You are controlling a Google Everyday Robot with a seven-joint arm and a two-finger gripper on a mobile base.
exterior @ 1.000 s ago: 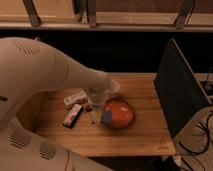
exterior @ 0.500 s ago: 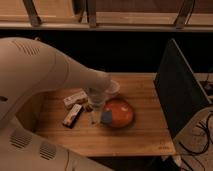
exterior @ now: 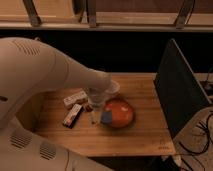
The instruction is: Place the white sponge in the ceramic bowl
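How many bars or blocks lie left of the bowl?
2: white block farther back, red-and-white bar nearer; gripper hangs between them and the ceramic bowl. Arm may hide more.

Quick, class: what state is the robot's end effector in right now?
End effector: at the ceramic bowl's left rim, by the white sponge; open or closed cannot be told.

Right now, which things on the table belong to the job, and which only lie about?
For the job: white sponge, at the left rim of the ceramic bowl; gripper just left of it.
Lying about: white block, red-and-white bar, plastic cup.
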